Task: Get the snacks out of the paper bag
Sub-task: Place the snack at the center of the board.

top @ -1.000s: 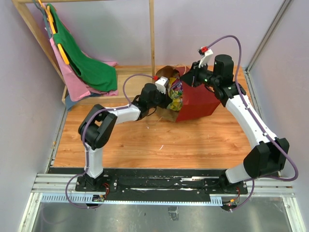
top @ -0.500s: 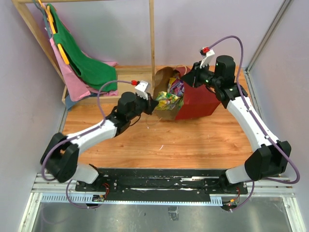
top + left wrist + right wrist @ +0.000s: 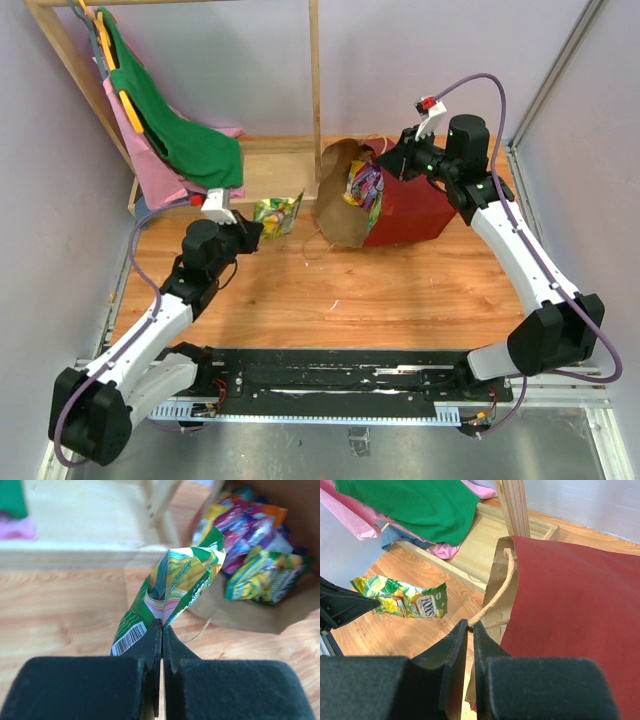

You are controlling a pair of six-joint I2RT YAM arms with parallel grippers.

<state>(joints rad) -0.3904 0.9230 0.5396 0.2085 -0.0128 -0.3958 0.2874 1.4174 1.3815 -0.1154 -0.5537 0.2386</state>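
Observation:
The dark red paper bag (image 3: 410,212) lies on its side at the back of the table, its brown mouth facing left. Several colourful candy packets (image 3: 363,187) fill the mouth; they also show in the left wrist view (image 3: 260,555). My left gripper (image 3: 250,230) is shut on a green and yellow candy packet (image 3: 277,214), held left of the bag above the wood; the packet also shows in both wrist views (image 3: 172,587) (image 3: 402,600). My right gripper (image 3: 392,160) is shut on the bag's tan loop handle (image 3: 501,591) at the bag's upper edge.
A wooden rack (image 3: 314,75) stands at the back, with green (image 3: 185,130) and pink (image 3: 150,165) cloths on hangers at the back left. Its wooden base (image 3: 265,165) lies just behind the held packet. Grey walls close both sides.
My left gripper has pulled back out of the bag's mouth and swung left with the green and yellow packet in it. The right gripper has kept its hold on the handle.

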